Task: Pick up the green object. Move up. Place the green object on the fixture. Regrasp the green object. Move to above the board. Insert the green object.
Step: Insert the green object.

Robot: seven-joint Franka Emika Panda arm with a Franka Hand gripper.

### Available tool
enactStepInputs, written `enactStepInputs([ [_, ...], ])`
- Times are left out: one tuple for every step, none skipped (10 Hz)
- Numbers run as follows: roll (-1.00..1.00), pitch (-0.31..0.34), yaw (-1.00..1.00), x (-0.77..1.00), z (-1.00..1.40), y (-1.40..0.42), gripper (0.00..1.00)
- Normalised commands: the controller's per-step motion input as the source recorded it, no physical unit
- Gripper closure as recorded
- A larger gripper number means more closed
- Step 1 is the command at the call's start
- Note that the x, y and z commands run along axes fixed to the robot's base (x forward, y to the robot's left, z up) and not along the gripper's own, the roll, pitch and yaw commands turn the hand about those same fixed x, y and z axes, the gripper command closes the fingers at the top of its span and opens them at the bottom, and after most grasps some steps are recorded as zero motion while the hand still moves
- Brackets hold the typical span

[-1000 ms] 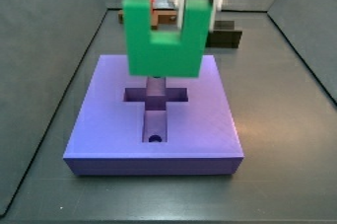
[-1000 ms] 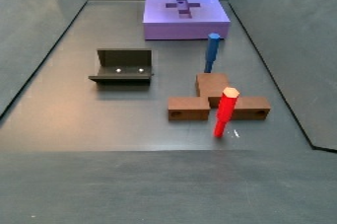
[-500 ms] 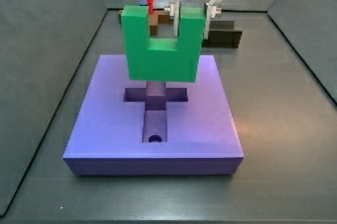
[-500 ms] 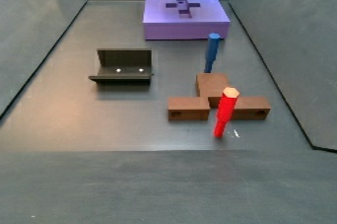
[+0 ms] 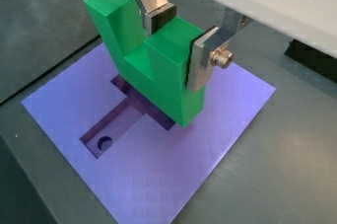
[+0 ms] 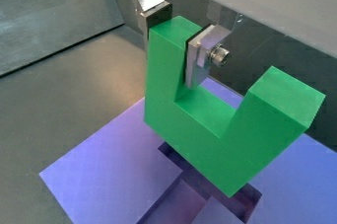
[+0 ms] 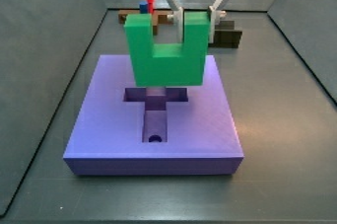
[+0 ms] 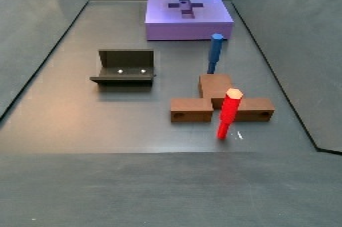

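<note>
The green object (image 7: 165, 55) hangs upright, prongs up, just above the cross-shaped recess (image 7: 156, 98) of the purple board (image 7: 198, 129). My gripper (image 7: 195, 6) is shut on one of its prongs. Both wrist views show the silver fingers (image 5: 203, 60) clamping that prong of the green object (image 5: 152, 65) from two sides, over the board (image 5: 224, 119). The green object (image 6: 218, 129) hides part of the recess beneath it, with the gripper (image 6: 178, 36) on its prong above the board (image 6: 105, 174). The fixture (image 8: 124, 68) stands on the floor, well away from the board (image 8: 214, 26).
A brown stand (image 8: 221, 106) with a red post (image 8: 230, 113) and a blue post (image 8: 215, 51) sits on the grey floor behind the board. Sloping grey walls enclose the floor. The fixture (image 7: 228, 37) shows behind the board.
The gripper has come down a little with the green object, bringing it closer to the board's recess. Nothing else has moved.
</note>
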Motion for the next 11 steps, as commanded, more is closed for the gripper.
enactStepInputs([
  [-0.01, -0.093, 0.05, -0.07, -0.12, 0.00, 1.00],
  [-0.13, -0.089, 0.01, -0.18, -0.15, 0.03, 1.00],
  [-0.16, -0.104, 0.01, -0.18, -0.19, 0.06, 1.00],
  [-0.23, -0.117, 0.02, -0.15, -0.20, 0.05, 1.00],
  [-0.29, -0.129, 0.05, 0.00, -0.18, 0.04, 1.00],
  [-0.28, -0.137, 0.06, 0.00, -0.17, 0.04, 1.00],
  [-0.22, -0.119, 0.07, -0.04, -0.10, 0.00, 1.00],
  [-0.17, -0.100, 0.05, -0.12, -0.04, 0.00, 1.00],
  [-0.11, -0.100, 0.00, -0.22, 0.00, 0.00, 1.00],
  [-0.10, -0.084, 0.00, -0.30, 0.00, 0.00, 1.00],
  [-0.08, -0.086, 0.00, -0.30, 0.01, 0.00, 1.00],
])
